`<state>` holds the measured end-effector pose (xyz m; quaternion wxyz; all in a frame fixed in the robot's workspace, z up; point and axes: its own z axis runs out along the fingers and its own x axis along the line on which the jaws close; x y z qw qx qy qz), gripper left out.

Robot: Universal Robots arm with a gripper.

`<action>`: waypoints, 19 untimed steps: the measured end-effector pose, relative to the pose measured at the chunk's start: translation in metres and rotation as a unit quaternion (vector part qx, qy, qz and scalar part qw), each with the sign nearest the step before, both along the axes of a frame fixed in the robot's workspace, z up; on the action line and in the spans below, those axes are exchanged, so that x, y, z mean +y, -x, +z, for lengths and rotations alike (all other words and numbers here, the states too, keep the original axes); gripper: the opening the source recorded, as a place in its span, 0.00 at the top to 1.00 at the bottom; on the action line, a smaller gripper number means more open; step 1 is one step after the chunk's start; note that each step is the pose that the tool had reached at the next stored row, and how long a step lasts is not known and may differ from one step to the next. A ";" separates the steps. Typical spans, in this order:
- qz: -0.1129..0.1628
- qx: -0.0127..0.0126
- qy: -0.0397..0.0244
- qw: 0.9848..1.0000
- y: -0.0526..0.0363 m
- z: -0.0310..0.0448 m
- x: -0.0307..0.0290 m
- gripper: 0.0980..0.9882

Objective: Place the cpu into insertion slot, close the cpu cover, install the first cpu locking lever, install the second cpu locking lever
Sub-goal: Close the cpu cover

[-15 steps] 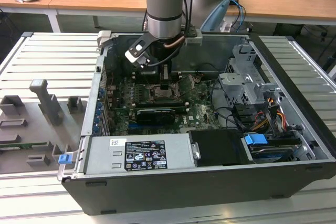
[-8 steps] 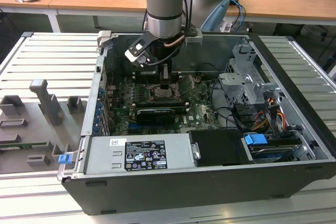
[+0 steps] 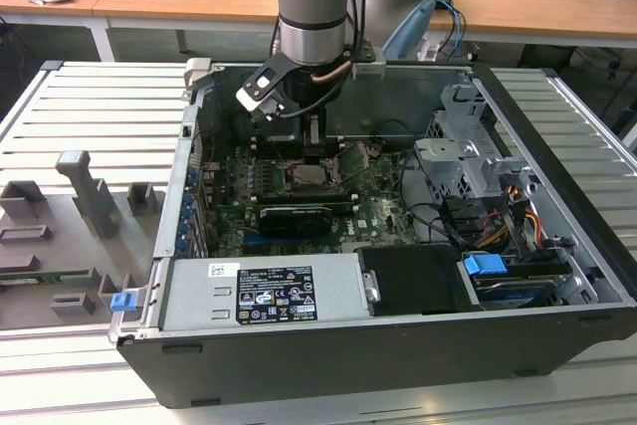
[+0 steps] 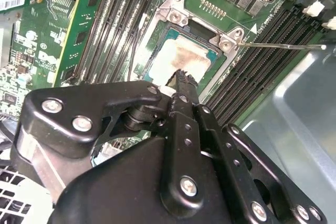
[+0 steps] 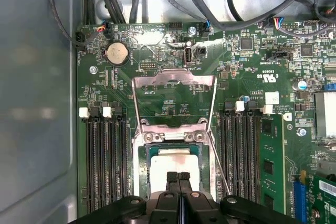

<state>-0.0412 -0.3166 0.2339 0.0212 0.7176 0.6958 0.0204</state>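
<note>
The cpu (image 5: 169, 159) lies flat in the insertion slot (image 5: 173, 136), its silver face stained brown (image 4: 185, 59). My gripper (image 5: 179, 176) hangs just above the chip's near edge with its fingers pressed together and nothing between them; the second wrist view shows the fingertips (image 4: 181, 77) over the chip. The cpu cover (image 5: 173, 80) is open, swung back from the slot on its hinge. A thin locking lever (image 4: 283, 46) sticks out free beside the slot. In the exterior view the gripper (image 3: 317, 154) is inside the case over the slot (image 3: 305, 180).
Long black memory slots (image 5: 105, 161) flank the socket on both sides. Cables (image 5: 220, 9) run along the case wall beyond the board. A grey power supply (image 3: 264, 291) and a drive cage (image 3: 463, 161) are inside the case. A grey fixture tray (image 3: 70, 236) lies at the exterior view's left.
</note>
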 end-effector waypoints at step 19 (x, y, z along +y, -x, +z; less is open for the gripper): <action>0.000 0.000 0.000 1.000 -0.0087 0.0260 0.0000 0.99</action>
